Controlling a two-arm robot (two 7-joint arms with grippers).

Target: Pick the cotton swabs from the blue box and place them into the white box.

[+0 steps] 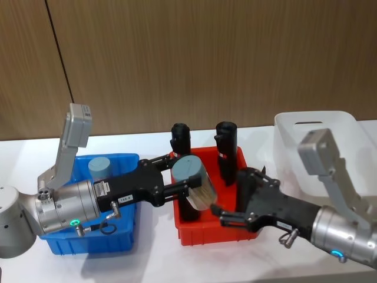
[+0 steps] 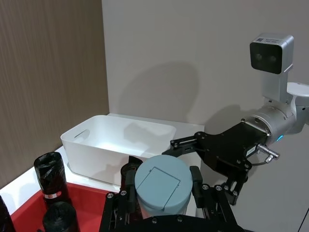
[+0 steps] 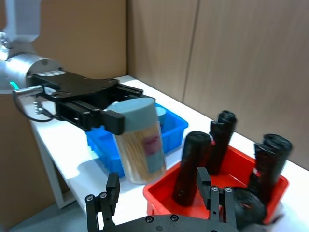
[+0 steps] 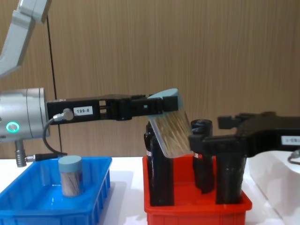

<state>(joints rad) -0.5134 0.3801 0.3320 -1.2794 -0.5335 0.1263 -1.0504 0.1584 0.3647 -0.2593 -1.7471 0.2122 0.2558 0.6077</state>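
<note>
Mid-frame, left end effector [image 1: 181, 174] grasps tilted cotton swabs [image 1: 198, 184]; released right end effector [image 1: 238, 191] should clench the clear body squarely.

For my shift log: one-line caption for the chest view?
Left gripper holds a tilted swab tub over the red bin; right gripper open beside it.

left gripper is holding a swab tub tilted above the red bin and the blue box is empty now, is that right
Not quite. The blue box is not empty: the chest view shows one cotton swab tub standing upright in it. The rest is right: the left gripper holds a second tub, tilted, above the red bin.
</note>
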